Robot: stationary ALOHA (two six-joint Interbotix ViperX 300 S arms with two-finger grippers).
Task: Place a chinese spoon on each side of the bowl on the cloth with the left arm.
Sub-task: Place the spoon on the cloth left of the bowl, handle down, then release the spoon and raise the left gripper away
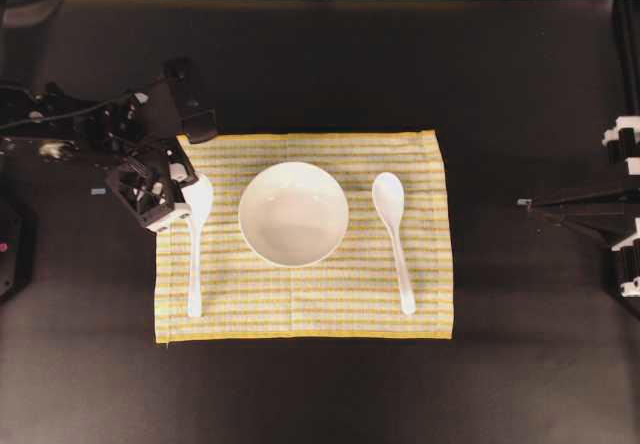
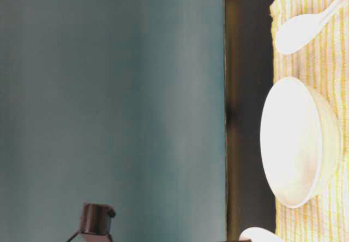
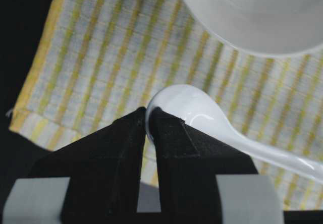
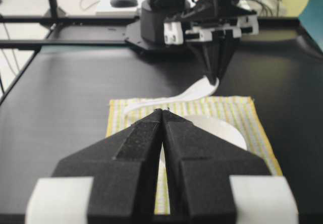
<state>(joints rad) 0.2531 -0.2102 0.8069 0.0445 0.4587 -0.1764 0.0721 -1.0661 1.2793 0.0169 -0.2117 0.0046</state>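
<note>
Our left claw (image 3: pixel 150 120) pinches the white ceramic spoon's (image 1: pixel 195 249) bowl rim, handle lying alongside the round white bowl (image 1: pixel 293 213).

Black jointed arms (image 1: pixel 90 134), exposed cables, black foam-padded claws (image 3: pixel 149 120).

A: What colours does the cloth (image 1: pixel 300 304) carry?
B: Thin yellow, white and grey stripes, with a yellow edge. The bowl (image 1: pixel 293 213) on it is plain glossy white.
A: And the spoons?
B: The left spoon (image 1: pixel 195 254) and the right spoon (image 1: pixel 392 234) are both white. The tabletop (image 1: pixel 300 394) is black, the backdrop (image 2: pixel 109 89) teal.
</note>
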